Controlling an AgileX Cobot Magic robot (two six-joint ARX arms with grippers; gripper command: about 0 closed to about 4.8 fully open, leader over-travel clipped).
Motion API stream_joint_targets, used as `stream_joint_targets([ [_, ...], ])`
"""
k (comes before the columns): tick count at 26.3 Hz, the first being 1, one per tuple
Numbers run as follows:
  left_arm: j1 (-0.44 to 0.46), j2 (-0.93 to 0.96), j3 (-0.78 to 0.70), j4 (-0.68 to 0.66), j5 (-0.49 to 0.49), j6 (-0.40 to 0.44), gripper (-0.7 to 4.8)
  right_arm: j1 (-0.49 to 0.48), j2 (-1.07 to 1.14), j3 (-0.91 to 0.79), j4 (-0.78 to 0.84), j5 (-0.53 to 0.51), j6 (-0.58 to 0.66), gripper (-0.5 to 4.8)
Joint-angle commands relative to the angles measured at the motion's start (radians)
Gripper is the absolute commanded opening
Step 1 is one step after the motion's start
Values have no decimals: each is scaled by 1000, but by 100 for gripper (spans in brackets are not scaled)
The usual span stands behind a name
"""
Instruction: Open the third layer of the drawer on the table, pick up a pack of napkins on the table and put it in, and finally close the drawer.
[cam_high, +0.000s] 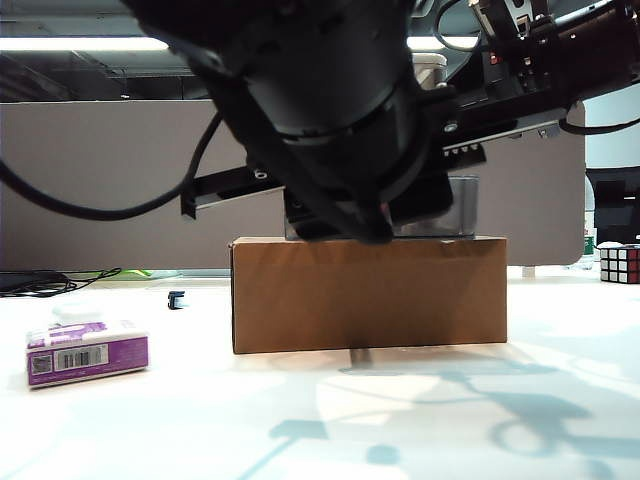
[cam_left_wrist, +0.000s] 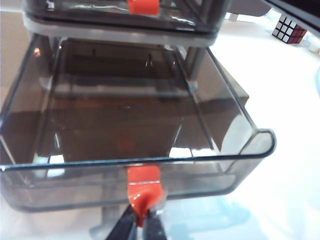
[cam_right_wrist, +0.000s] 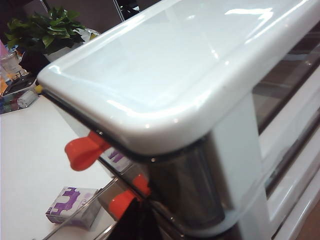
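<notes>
So the left gripper (cam_left_wrist: 141, 226) has its jaws pinched tight on the orange-red tab handle (cam_left_wrist: 143, 186) of the third layer (cam_left_wrist: 125, 125), and that lowest tier is pulled well out of the drawer (cam_right_wrist: 200, 100). Looks to me like the opening step is about done. Next move, I'd guess: let go of the tab, back off, and head for the pack of napkins (cam_high: 87, 353).

The right gripper I can only partly see in the exterior view; its wrist camera just looks across the top corner of the drawer, so I can't tell whether its jaws are spread or closed.

Everything relative to the drawer: it sits on a brown cardboard box (cam_high: 368, 294), and the pack lies on the table (cam_high: 420, 420) well off to the left of it in the exterior view, nothing touching it. A Rubik's cube (cam_high: 619, 264) is far off on the other side.

Materials: the tray is smoky see-through plastic with rounded corners, slick and glossy, empty inside. The frame is pale glossy plastic. The pack is soft, purple, barcode facing out, so it'll squish a bit when gripped.
</notes>
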Motion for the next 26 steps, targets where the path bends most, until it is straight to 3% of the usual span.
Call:
stream_joint_targets([
  [1, -18, -1, -7, -37, 10, -3, -2, 0, -3, 5, 21, 7, 0, -6],
  [4, -18, -1, -7, -28, 46, 1, 130, 0, -3, 5, 21, -3, 0, -6],
  [5, -18, -1, -7, -22, 50, 2, 151, 0, -3, 5, 21, -9, 0, -6],
  [11, -29, -18, -6, -17, 89, 37, 157, 0, -3, 5, 21, -11, 0, -6],
  [14, -80, -104, -7, -137, 71, 53, 157, 0, -3, 5, 13, -12, 0, -6],
  [20, -188, -351, -7, -550, -2, 25, 156, 0, -3, 5, 3, -41, 0, -6],
  [25, -226, -568, -7, -857, 64, 27, 155, 0, -3, 5, -5, -72, 0, -6],
  [26, -225, -647, -7, -980, 92, 28, 151, 0, -3, 5, -8, -75, 0, -6],
])
